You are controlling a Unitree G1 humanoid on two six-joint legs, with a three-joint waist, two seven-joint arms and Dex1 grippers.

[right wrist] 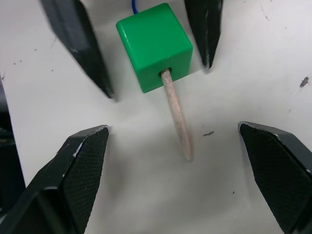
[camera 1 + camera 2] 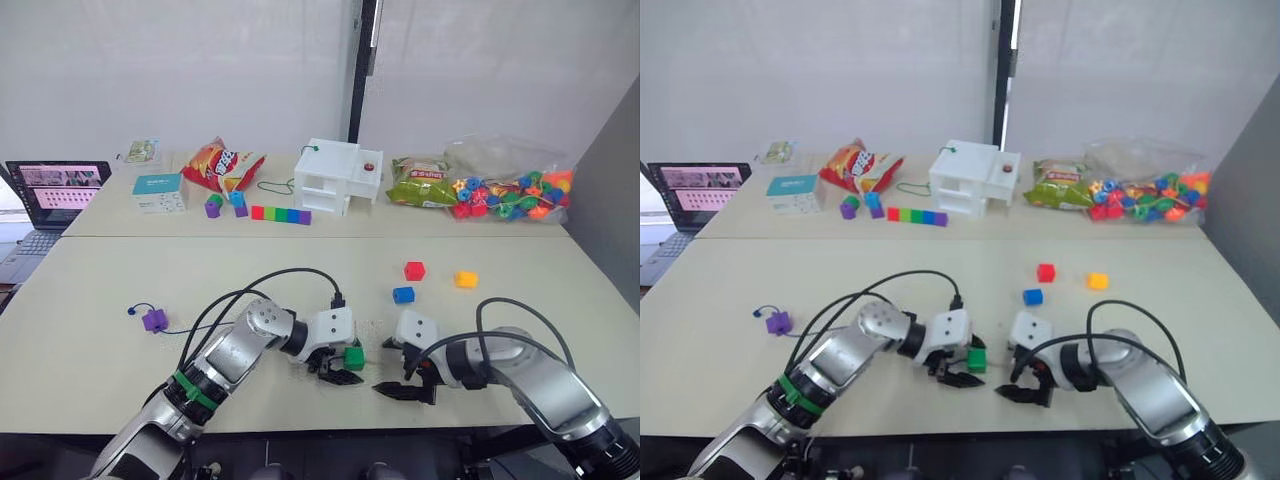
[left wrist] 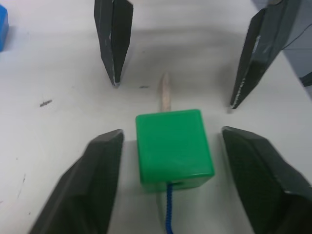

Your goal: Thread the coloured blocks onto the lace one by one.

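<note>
The pale table [image 2: 120, 280] runs the width of the scene under a white wall, with a second table [image 2: 430, 222] butted against its far edge beside a laptop [image 2: 55, 190] at far left and carrying a red snack bag [image 2: 222, 164], a white box [image 2: 338, 175], the joined rainbow bar [image 2: 280, 214] and a clear bag of beads [image 2: 510, 190] at far right. On the near table both arms meet at the front edge. The left gripper [image 3: 168, 195] stands wide open around the green block [image 3: 173, 145], touching neither side of it, and the right gripper [image 1: 180, 170] faces it, even wider, straddling the pale stiff tip [image 1: 178, 119] that pokes out of the block's hole. That layout looks deliberate: the block lies released on the table so the right fingers can pinch the tip and draw the lace [image 3: 169, 209] through. The dark-blue lace enters the block's other face and trails left to the purple block [image 2: 154, 320], already strung. The red block [image 2: 414, 270], blue block [image 2: 403, 295] and yellow block [image 2: 465, 279] wait loose, just beyond the right gripper.
</note>
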